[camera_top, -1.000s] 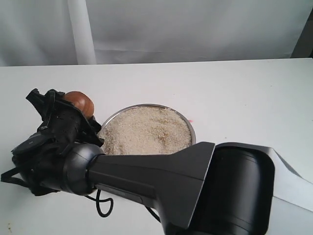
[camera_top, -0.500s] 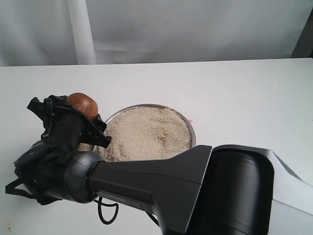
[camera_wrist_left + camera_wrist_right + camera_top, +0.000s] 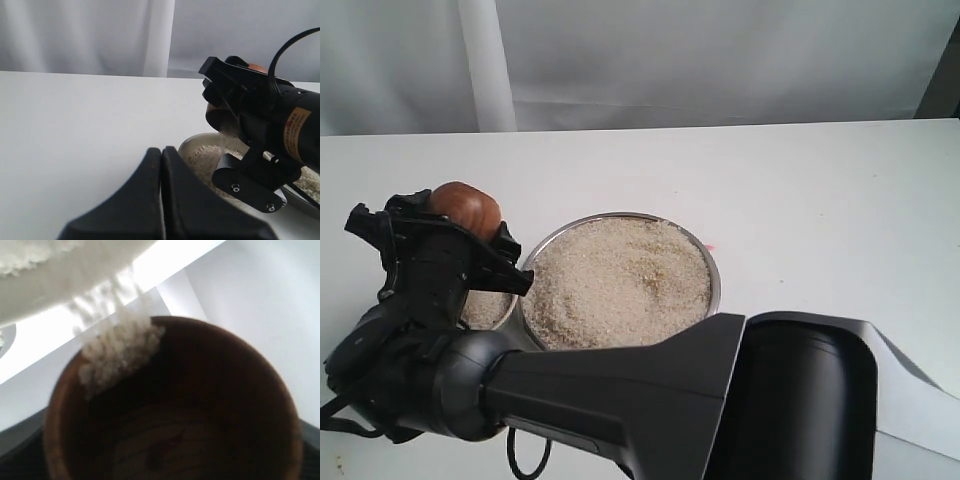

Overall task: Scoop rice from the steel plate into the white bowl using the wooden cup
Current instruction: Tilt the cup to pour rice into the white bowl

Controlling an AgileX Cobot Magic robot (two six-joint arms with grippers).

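**Fig. Pouring a scoop of rice: cup tipped over the bowl**

Nearest the left wrist camera, the left gripper [image 3: 161, 197] lies idle. Its fingers are pressed together on nothing, and it sits apart from the work.

Beyond it, the right gripper [image 3: 460, 232] has its jaws spread wide and clamped on either side of the cup [image 3: 466, 205]. The cup sits between the fingertips, tilted with its mouth downward. Rice [image 3: 120, 355] slides over the cup's lower lip and falls in a thin stream. The dark inside behind the grains looks mostly bare, so this pour is judged to be nearly finished.

Directly beneath the fingers sits the bowl [image 3: 506, 318], largely hidden by them, with a layer of grains already in it. Just beyond the fingertips, beside the bowl, lies the plate [image 3: 713, 280]. It is heaped nearly to its rim, which suggests many scoops remain. Whether bowl and plate touch cannot be told. Past both stretches the bare table [image 3: 800, 180].

To do the step well:
- Hold the pouring lip over the bowl's middle, not its edge.
- Steepen the tilt gradually so the stream stays narrow.
- Wait for the last grains to drop before levelling the cup.
- Lift clear of the bowl's rim before swinging toward the plate.

The main risk is grains spilling into the gap between the two vessels.
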